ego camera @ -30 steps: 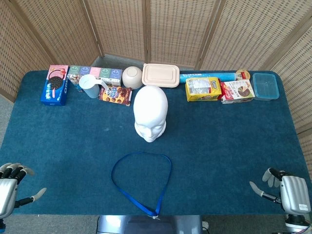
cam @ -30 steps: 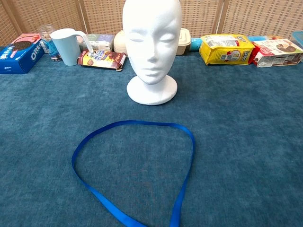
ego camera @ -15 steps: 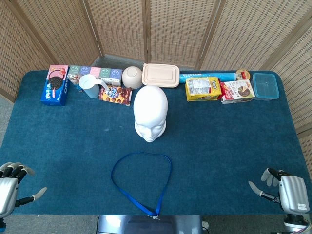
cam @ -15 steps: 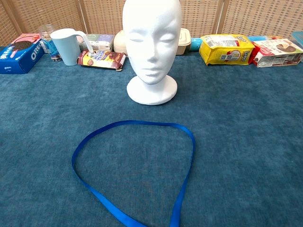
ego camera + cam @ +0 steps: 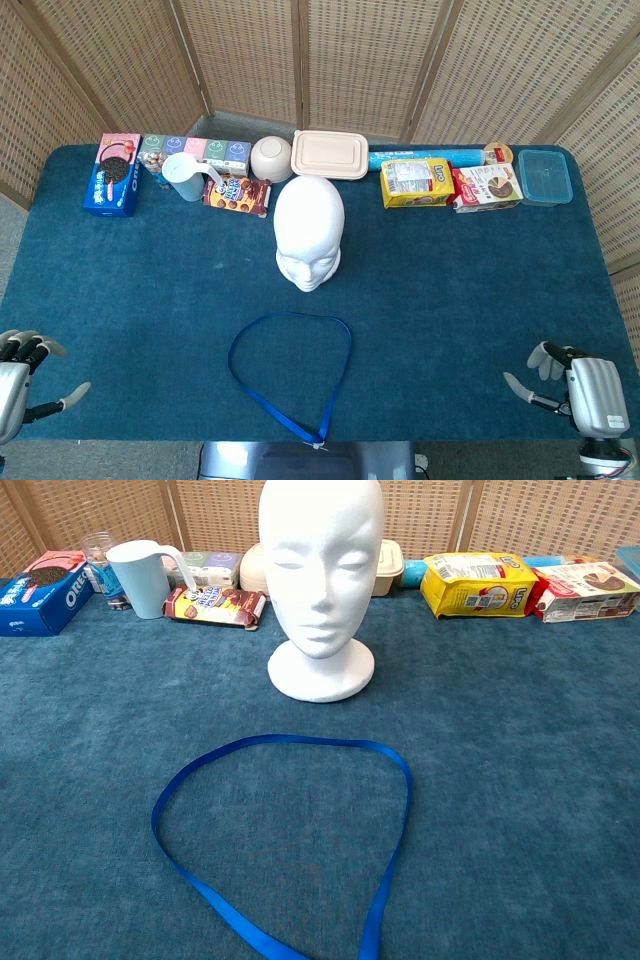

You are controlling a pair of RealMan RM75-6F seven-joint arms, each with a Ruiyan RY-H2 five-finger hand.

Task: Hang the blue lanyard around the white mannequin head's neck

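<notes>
Blue bench (image 5: pixel 480 290): both hands released, left hand (image 5: pixel 18 385) and right hand (image 5: pixel 585 392) flank lanyard (image 5: pixel 290 375); grip opposite sides, spread wide, lift over head (image 5: pixel 309 232).

head view overhead, chest view low, frontal

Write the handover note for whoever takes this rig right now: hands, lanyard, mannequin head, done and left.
Left hand: open, empty, at the table's near left corner.
Right hand: open, empty, at the near right corner.
Blue lanyard: lies flat as an open loop on the blue table, in front of the white mannequin head, apart from it; its clip end sits at the near edge.
Mannequin head: upright, mid-table, facing the robot, neck bare.
Done: nothing.
Left: grasp the lanyard, lift it over the head, settle it around the neck.
</notes>
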